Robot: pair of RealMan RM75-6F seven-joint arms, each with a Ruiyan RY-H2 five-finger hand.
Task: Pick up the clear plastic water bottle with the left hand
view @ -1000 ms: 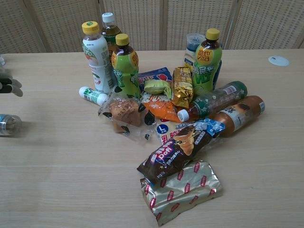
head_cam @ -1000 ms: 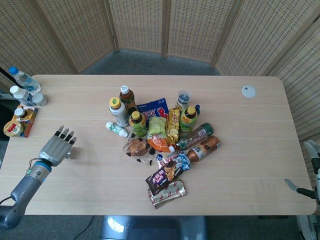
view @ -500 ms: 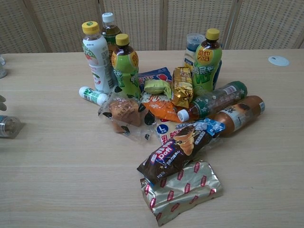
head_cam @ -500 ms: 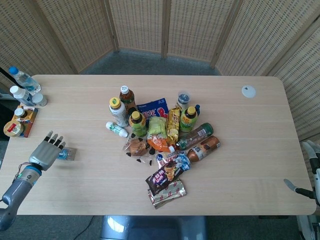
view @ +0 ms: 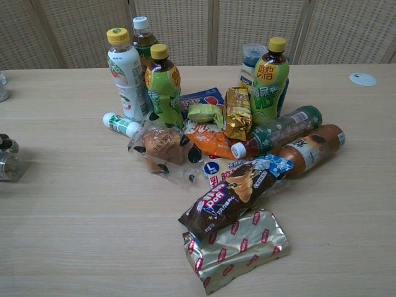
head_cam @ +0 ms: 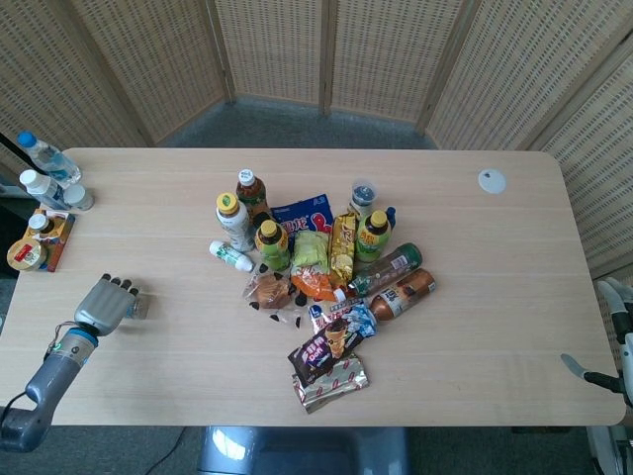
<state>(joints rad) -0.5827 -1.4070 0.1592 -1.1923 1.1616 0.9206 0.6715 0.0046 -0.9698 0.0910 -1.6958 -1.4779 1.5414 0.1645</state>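
The clear plastic water bottle [head_cam: 139, 306] lies on its side near the table's left edge, and only its right end shows. In the chest view that end of the bottle [view: 11, 166] sits at the left border. My left hand [head_cam: 103, 302] lies over the bottle with its fingers curled down across the far side. Dark fingertips [view: 5, 143] show just above the bottle in the chest view. The thumb is hidden, so I cannot tell if the grip is closed. Only thin parts of my right hand [head_cam: 603, 377] show past the table's right edge.
A heap of drink bottles and snack packets [head_cam: 321, 277] fills the table's middle. More water bottles [head_cam: 45, 158] and small jars [head_cam: 30, 249] stand at the far left edge. A white lid [head_cam: 492, 180] lies at the back right.
My left hand first drew back to the left, uncovering the bottle. It has now shifted right again onto the bottle, its fingers curling over it. The bottle has shifted slightly to the left.
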